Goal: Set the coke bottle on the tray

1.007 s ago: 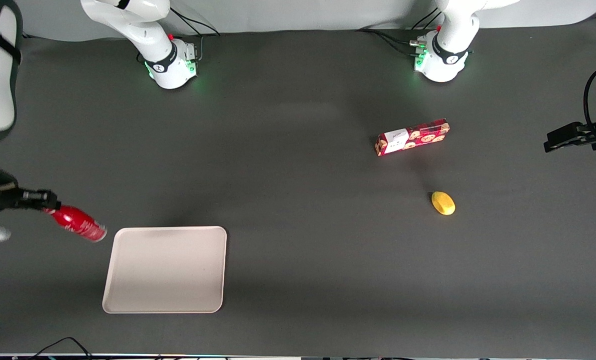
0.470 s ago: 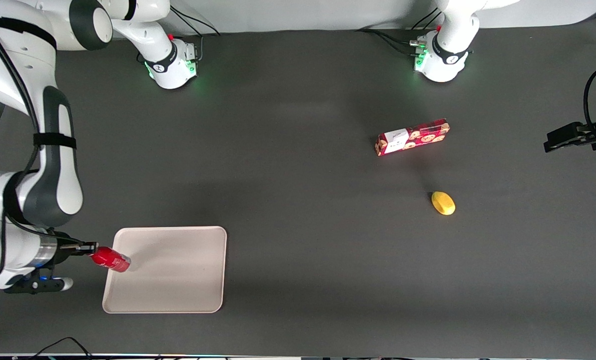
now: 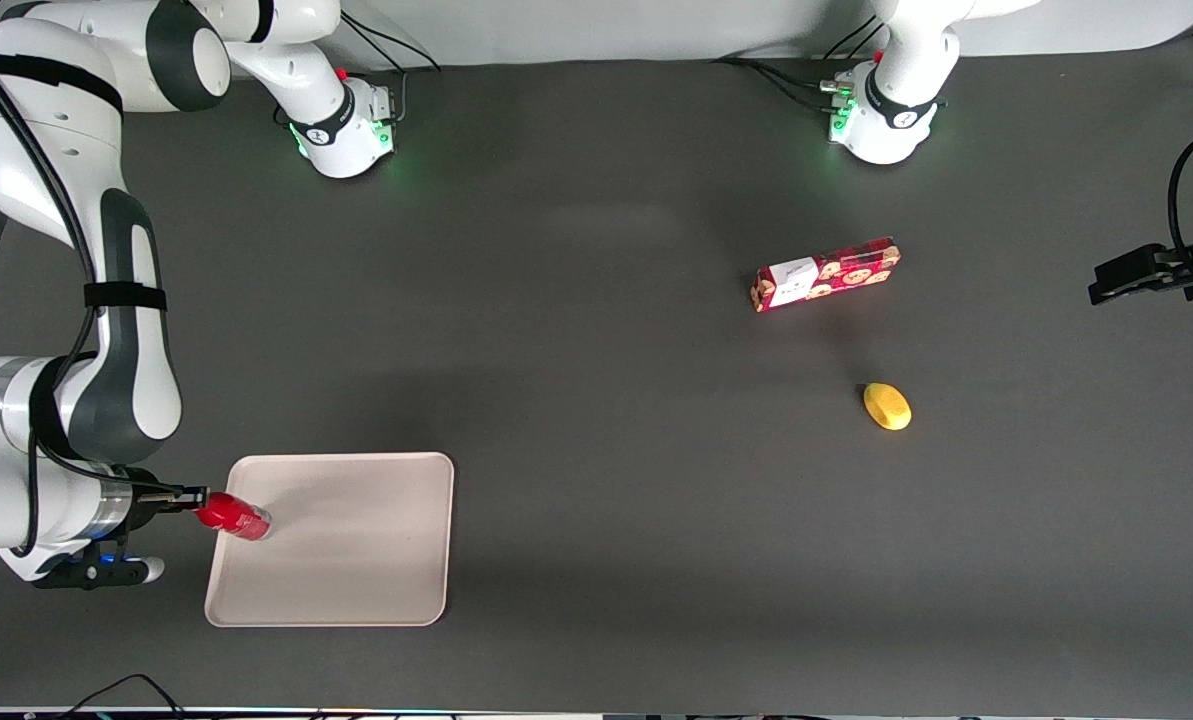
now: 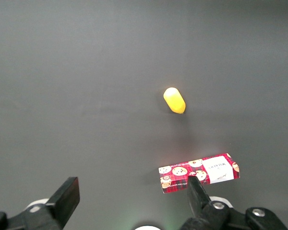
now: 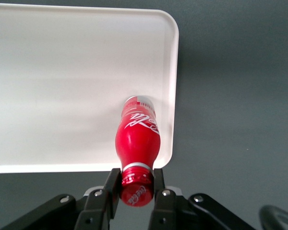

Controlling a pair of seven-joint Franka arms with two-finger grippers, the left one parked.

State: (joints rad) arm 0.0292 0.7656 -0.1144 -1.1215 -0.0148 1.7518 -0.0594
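My right gripper [image 3: 199, 508] is shut on the red cap of the coke bottle [image 3: 235, 517], a small slim red bottle with white script. The bottle hangs tilted over the edge of the beige tray [image 3: 356, 560] that lies toward the working arm's end of the table. In the right wrist view the gripper [image 5: 134, 184] has its fingers [image 5: 112, 184] pressed on either side of the cap, and the bottle [image 5: 138, 134] points down at the tray [image 5: 62, 86] just inside its rim. I cannot tell whether the base touches the tray.
A red cookie box [image 3: 824, 273] and a yellow lemon-like object [image 3: 887, 406] lie toward the parked arm's end of the table. Both also show in the left wrist view, the box [image 4: 199, 173] and the yellow object [image 4: 174, 100].
My gripper has carried the coke bottle from beside the tray, higher up, to over the tray's edge. In the last half second it crept slightly further over the tray.
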